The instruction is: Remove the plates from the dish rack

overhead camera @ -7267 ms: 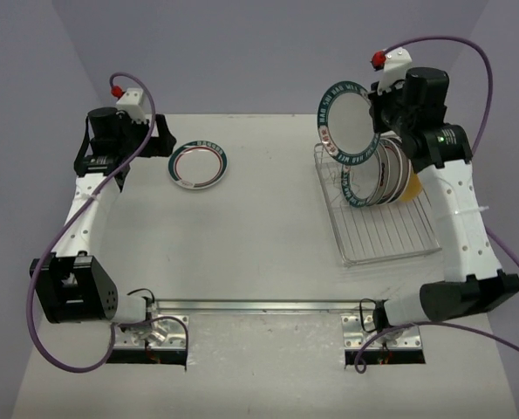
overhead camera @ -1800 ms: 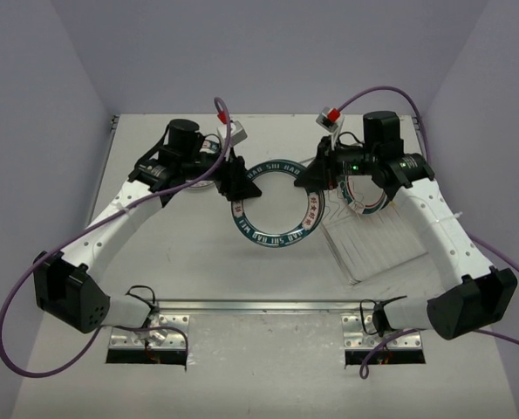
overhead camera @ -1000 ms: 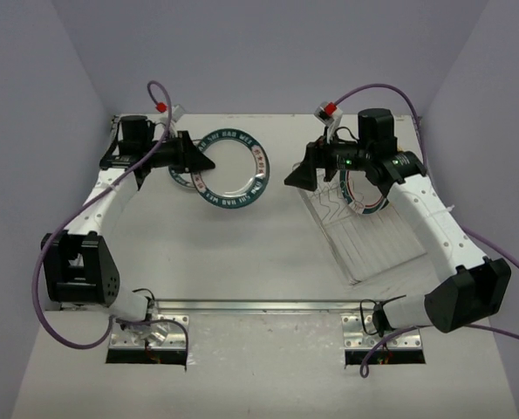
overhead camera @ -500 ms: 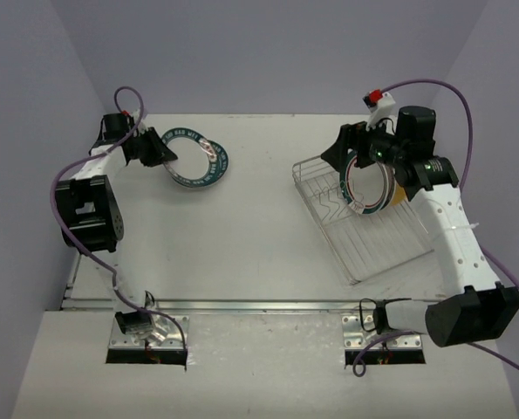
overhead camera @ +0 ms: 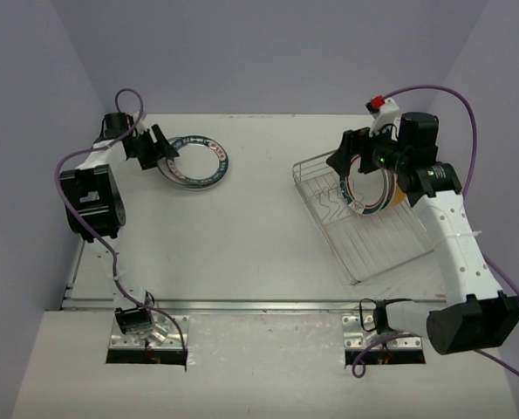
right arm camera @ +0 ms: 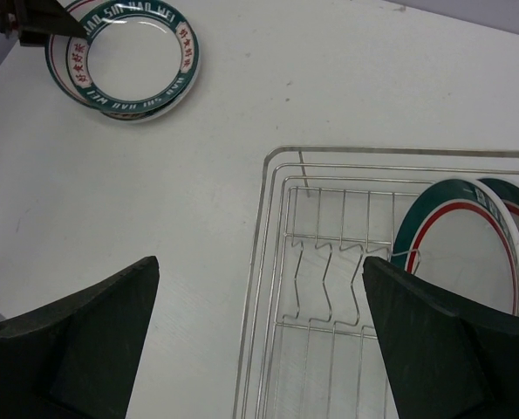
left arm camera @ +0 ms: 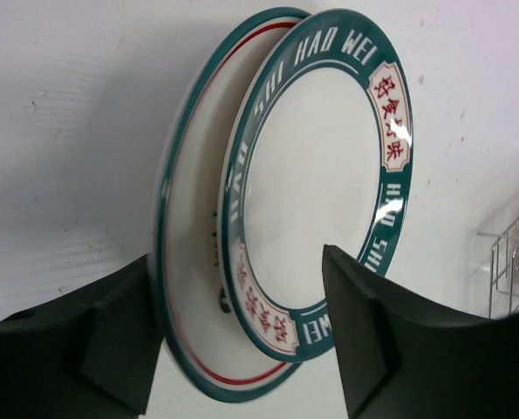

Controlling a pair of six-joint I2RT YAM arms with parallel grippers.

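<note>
Two plates (overhead camera: 195,161) lay stacked on the surface (overhead camera: 259,227), my left hand (left arm camera: 238,288) open astride them. Right hand (right arm camera: 259,271) hovered open over the dish rack (overhead camera: 377,249). To unload: two ringed plates (right arm camera: 455,253), one tan plate (overhead camera: 406,194).

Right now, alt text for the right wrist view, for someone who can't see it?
The open right gripper hovers above the wire dish rack, where two green-rimmed plates stand on edge at the right. Two other plates lie stacked on the white table at upper left.
</note>
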